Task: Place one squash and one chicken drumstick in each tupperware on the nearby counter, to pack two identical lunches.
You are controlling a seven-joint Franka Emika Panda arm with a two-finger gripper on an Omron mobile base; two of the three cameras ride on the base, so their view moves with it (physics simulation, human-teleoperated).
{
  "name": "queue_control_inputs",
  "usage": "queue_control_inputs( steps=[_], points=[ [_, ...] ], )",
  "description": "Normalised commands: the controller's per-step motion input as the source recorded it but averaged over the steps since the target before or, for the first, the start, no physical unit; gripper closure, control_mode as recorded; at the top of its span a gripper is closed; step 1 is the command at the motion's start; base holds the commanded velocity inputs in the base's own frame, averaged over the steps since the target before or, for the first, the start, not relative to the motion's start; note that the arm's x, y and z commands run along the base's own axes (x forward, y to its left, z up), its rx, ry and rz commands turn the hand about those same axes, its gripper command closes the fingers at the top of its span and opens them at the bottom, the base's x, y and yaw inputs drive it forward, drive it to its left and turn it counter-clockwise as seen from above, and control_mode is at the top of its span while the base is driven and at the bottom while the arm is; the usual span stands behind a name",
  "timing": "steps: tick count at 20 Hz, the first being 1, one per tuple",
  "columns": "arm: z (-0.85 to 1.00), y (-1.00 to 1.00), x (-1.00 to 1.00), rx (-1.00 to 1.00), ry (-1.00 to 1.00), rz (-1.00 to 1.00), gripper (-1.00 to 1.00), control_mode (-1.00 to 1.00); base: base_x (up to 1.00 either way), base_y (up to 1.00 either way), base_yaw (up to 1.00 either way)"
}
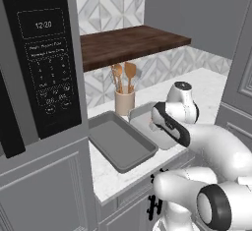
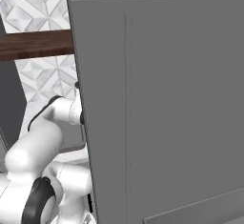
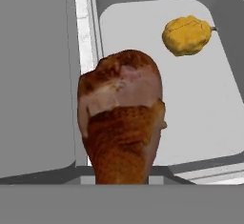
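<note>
drumstick: orange-brown drumstick (image 3: pixel 123 123) fills the centre-bottom of the hand view, pinched in the gripper (image 3: pixel 123 182), fat end pointing to 12 o'clock; fingertips hidden under the meat, jaws clamped narrow on it.
drumstick position: hangs over the seam between the two trays, overlapping the left rim of the right one; whether it touches anything below, can't tell.
squash: yellow-tan squash (image 3: pixel 187 35) lies on the floor of the right tupperware (image 3: pixel 209 113), at 1 o'clock from the drumstick, well apart from it, near the tray's far wall.
left tupperware: grey tray (image 3: pixel 33 75) at 9 o'clock of the drumstick, bare floor showing; in the left base view it is the near tray (image 1: pixel 120 144).
gap: thin strip of white counter (image 3: pixel 85 37) between the two trays, touching neither food.
open room: right tray floor is bare around the squash, wide space toward 3 and 5 o'clock.
surroundings: beige utensil crock (image 1: pixel 124 102) with wooden spoons behind the trays at 12 o'clock; dark wooden shelf (image 1: pixel 129 43) overhead; microwave (image 1: pixel 44 58) at 9 o'clock; black cabinet handle (image 1: pixel 155 206) below the counter edge.
obstruction: tall grey cabinet panel (image 2: pixel 162 104) blocks most of the right base view, close beside the arm.
arm pose: white arm (image 1: pixel 216 146) reaches from lower right over the trays, wrist bent down, hand covering the second tray.
</note>
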Motion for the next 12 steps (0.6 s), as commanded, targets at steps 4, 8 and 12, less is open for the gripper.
queue_control_inputs(
  steps=[4, 8, 12],
  points=[
    [-0.41, 0.0, 0.62, 0.0, 0.0, 0.01, 1.0, -1.0, 0.0, 0.0, 0.0],
    [-0.22, -0.03, 0.65, 0.0, 0.0, 0.0, 1.0, -1.0, 0.0, 0.0, 0.0],
    [-0.28, -0.01, 0.68, 0.0, 0.0, 0.0, 1.0, -1.0, 0.0, 0.0, 0.0]
  ],
)
